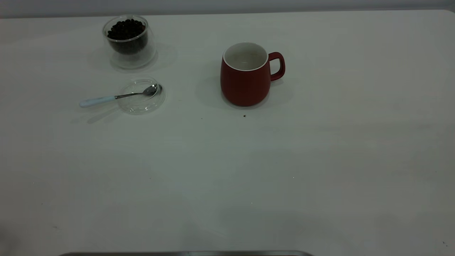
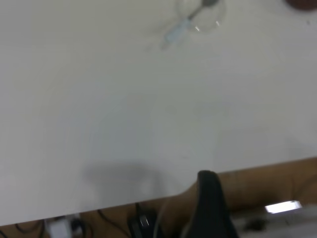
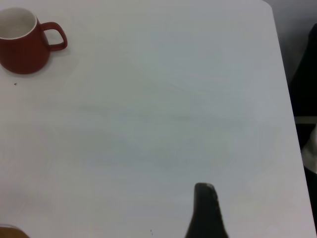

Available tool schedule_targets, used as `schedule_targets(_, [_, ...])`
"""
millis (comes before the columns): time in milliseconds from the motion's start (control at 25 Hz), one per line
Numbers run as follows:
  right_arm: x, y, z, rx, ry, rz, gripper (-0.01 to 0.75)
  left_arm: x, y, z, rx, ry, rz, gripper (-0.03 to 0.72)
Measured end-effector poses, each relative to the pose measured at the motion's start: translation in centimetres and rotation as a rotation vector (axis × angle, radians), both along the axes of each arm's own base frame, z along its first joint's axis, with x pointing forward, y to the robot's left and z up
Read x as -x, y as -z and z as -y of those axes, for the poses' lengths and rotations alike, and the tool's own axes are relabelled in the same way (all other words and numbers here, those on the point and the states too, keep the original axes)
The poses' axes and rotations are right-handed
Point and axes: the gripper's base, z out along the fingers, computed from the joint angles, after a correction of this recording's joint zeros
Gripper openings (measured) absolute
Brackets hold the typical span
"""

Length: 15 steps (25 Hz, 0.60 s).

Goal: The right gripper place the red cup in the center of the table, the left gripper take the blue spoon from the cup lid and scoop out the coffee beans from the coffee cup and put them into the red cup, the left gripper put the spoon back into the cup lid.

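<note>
Cups: one red cup (image 1: 245, 78) upright mid-table; one coffee cup (image 1: 129, 41) of coffee beans (image 1: 127, 30).
Spoon: one blue spoon (image 1: 117, 96), bowl in the cup lid (image 1: 141, 96).
Left gripper (image 2: 210, 198): at the table (image 1: 249, 170) edge, spoon far ahead; jaw state unreadable.
Right gripper (image 3: 205, 208): over bare table, red cup far off; jaw state unreadable.
Exterior view: neither arm shows.

In the exterior view neither of my arms shows. Of my left gripper (image 2: 212, 198) I see one dark tip at six o'clock in its wrist view, cut off by the edge; whether it is parted I cannot tell. The same goes for my right gripper (image 3: 205, 210). In the left wrist view the blue spoon (image 2: 184, 25) and cup lid (image 2: 210, 20) are blurred at twelve o'clock, the lid cropped, and the red cup (image 2: 303, 3) is a sliver at one o'clock.
</note>
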Motion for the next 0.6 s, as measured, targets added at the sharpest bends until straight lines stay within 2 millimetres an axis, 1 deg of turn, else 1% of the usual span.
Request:
schedule_targets(40, [0.0, 0.0, 0.0, 0.0, 0.0, 0.0, 0.59, 1.4, 0.1, 0.0, -0.011, -0.01, 0.034, 0.595])
schedule_targets(120, [0.0, 0.0, 0.0, 0.0, 0.0, 0.0, 0.59, 3.2, 1.3, 0.0, -0.031, -0.029, 0.055, 0.595])
schedule_targets(240, [0.0, 0.0, 0.0, 0.0, 0.0, 0.0, 0.59, 4.9, 3.7, -0.3, -0.069, -0.057, 0.038, 0.595])
schedule_targets(320, [0.0, 0.0, 0.0, 0.0, 0.0, 0.0, 0.59, 5.3, 5.4, -0.5, -0.088, -0.073, 0.006, 0.595])
schedule_targets(440, [0.0, 0.0, 0.0, 0.0, 0.0, 0.0, 0.59, 5.4, 7.9, -0.6, -0.093, -0.075, -0.074, 0.595])
schedule_targets(600, [0.0, 0.0, 0.0, 0.0, 0.0, 0.0, 0.59, 5.5, 10.0, -0.5, -0.075, -0.086, -0.137, 0.595])
